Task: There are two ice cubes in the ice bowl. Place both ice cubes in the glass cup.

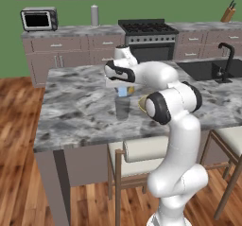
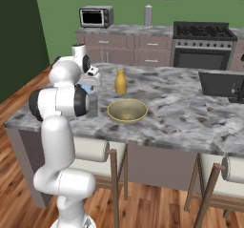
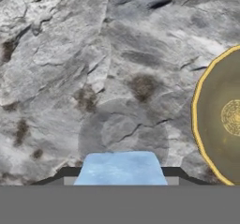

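Ice cube (image 3: 121,168) pinched in gripper (image 3: 121,174), directly above glass cup (image 3: 123,141).

Held over the tumbler's open mouth on the marble island counter (image 3: 56,68); yellowish ice bowl (image 3: 220,120) just beside, apparently empty.

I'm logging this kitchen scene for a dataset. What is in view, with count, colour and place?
Pale-blue translucent ice cube: one, held in the hand, above the cup.
Clear greyish glass cup: one, on the marble counter, under the hand.
Yellowish-olive shallow ice bowl: one, beside the cup; no cube seen inside.
Yellow-orange narrow-necked bottle: one, behind the bowl.
Black toaster oven: one, back counter.
Black stove: one, back wall.
Black sink faucet: one, island's right end.
Hand: one, white, shut on the cube.
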Tool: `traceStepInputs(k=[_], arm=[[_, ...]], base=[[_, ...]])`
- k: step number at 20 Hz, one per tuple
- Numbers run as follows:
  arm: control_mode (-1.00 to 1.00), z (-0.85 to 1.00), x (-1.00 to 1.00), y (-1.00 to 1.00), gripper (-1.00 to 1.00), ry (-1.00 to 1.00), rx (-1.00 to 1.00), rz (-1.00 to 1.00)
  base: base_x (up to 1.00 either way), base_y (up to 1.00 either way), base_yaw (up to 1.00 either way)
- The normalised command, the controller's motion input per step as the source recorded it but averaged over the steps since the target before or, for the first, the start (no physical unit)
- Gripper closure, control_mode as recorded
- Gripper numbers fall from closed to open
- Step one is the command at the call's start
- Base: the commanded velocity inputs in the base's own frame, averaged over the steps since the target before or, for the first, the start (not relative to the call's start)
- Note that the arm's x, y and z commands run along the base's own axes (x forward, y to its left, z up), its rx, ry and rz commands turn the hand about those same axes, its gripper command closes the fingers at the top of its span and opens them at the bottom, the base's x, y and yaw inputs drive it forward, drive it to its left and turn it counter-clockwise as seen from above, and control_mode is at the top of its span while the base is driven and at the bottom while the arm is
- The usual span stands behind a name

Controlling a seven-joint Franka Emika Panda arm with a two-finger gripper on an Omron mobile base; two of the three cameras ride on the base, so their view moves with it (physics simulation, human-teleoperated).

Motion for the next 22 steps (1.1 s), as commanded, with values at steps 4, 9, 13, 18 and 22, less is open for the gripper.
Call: traceStepInputs(k=[4,9,13,18,22], arm=[[-1.0,-0.03,0.34,0.0,1.0,0.0,0.0,0.0],[-1.0,-0.07,0.47,0.0,1.0,0.01,0.0,0.0],[-1.0,-0.21,0.47,0.0,1.0,0.04,0.0,0.0],[-1.0,-0.16,0.24,0.0,1.0,0.08,0.05,0.0],[-1.0,-0.05,0.08,0.0,1.0,0.06,0.04,0.0]], base=[[0.0,0.0,0.0],[0.0,0.0,0.0],[0.0,0.0,0.0],[0.0,0.0,0.0],[0.0,0.0,0.0]])
